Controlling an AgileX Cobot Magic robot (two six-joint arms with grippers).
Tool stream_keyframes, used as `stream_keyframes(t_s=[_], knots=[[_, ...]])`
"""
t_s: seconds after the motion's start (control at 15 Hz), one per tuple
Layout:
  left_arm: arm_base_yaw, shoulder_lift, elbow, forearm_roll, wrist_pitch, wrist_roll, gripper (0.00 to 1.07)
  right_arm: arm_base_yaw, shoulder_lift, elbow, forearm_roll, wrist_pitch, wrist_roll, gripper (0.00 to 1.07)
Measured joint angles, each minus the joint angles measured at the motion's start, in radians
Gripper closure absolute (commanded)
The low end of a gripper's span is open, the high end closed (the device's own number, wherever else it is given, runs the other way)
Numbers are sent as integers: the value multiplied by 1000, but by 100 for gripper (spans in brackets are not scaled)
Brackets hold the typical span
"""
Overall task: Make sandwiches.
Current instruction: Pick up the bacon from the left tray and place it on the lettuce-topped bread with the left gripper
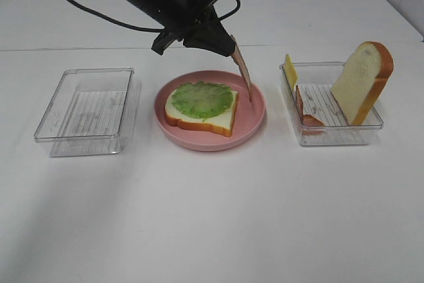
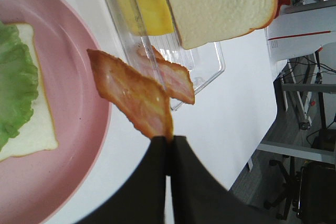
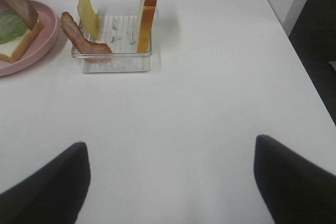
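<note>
The left fingers (image 2: 149, 182) are pressed together on one end of a bacon strip (image 2: 131, 90). The strip hangs from them at a slant. Its lower tip is over the right part of the pink plate (image 1: 257, 122), inside the rim and just beside the bread slice (image 1: 222, 118). Whether the tip touches the plate cannot be told.

The bread slice lies flat on the plate, toward its left and middle. A lettuce leaf (image 1: 202, 99) covers most of its top and leaves a white margin at the right and front edges. A crescent of bare plate remains between the crust and the right rim.

The right tray (image 1: 371, 126) stands near the plate, with a narrow strip of surface (image 1: 212, 217) between the plate rim and the tray wall. In it, a second bread slice (image 1: 363, 81) stands on edge against the right side and rises well above the wall. A cheese slice (image 1: 289, 69) leans at the far left corner. A second bacon strip (image 1: 306, 109) leans over the left wall.

The left tray (image 1: 50, 120) stands on the other side of the plate, apart from it.

The right fingers (image 3: 47, 187) are spread wide with nothing between them. They hang over bare surface, well apart from the right tray. The surface edge shows beyond them in the right wrist view.
</note>
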Motion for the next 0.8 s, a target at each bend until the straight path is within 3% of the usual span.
stream_keyframes(t_s=[0.2,0.47,0.8], knots=[[0,17,-1,74,-1,4,107,0,0,0,0,0,0,26],[16,20,-1,253,5,4,107,0,0,0,0,0,0,26],[70,20,-1,285,28,4,107,0,0,0,0,0,0,26]])
